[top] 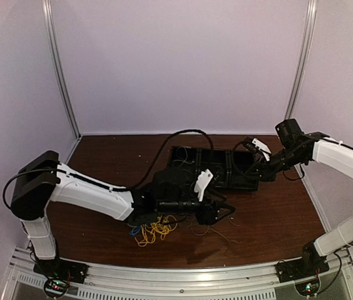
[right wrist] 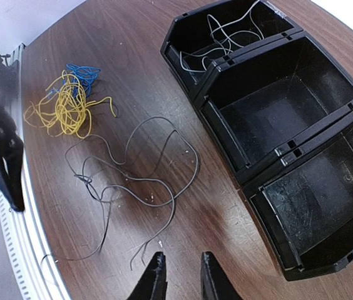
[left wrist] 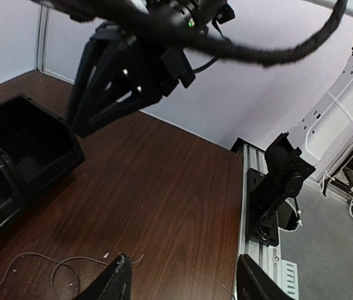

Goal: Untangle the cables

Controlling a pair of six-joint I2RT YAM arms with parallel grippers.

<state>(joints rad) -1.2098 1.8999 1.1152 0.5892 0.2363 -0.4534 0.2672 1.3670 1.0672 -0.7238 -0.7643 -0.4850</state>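
Note:
A yellow cable bundle (right wrist: 67, 106) lies on the wood table, with a small blue bundle (right wrist: 81, 72) touching its far side. A thin grey cable (right wrist: 133, 169) sprawls loose beside them, one end near my right fingertips. More grey cable (right wrist: 226, 37) sits in the end compartment of the black tray (right wrist: 289, 153). From above, the yellow bundle (top: 154, 228) lies just under my left arm. My left gripper (left wrist: 183, 281) is open wide over bare wood, with a grey cable (left wrist: 39, 262) just left of it. My right gripper (right wrist: 183, 278) hangs above the table, jaws slightly apart and holding nothing.
The black tray (top: 239, 184) has three compartments and sits mid-table between the arms. My right gripper (top: 256, 150) hovers over its right end and my left gripper (top: 220, 209) just in front of it. A metal rail (left wrist: 246, 206) runs along the table's near edge.

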